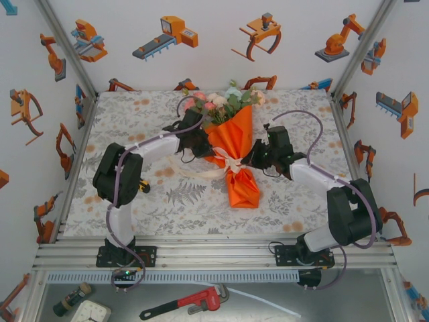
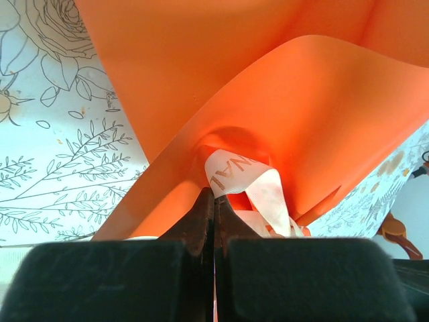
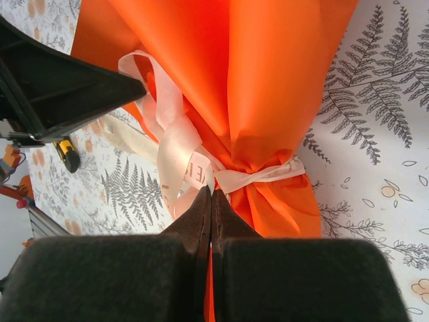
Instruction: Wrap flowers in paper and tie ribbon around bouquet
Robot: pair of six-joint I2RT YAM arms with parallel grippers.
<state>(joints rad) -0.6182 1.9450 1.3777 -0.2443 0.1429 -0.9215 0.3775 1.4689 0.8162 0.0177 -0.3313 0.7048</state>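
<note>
Looking down on the counter [image 1: 167, 201], we see the bouquet [image 1: 236, 144] lying at the centre, its flowers [image 1: 224, 102] toward 12 o'clock and the flared foot of the orange paper [image 1: 242, 191] toward 6 o'clock. The cream ribbon [image 1: 230, 165] is knotted round the narrow neck, with a loose end trailing toward 8 o'clock. Our left hand [image 1: 201, 146] sits at 9 o'clock of that neck, our right hand [image 1: 258, 157] at 3 o'clock. Both hands are closed, fingertips pressed against the ribbon; whether either pinches the strip we cannot tell.
</note>
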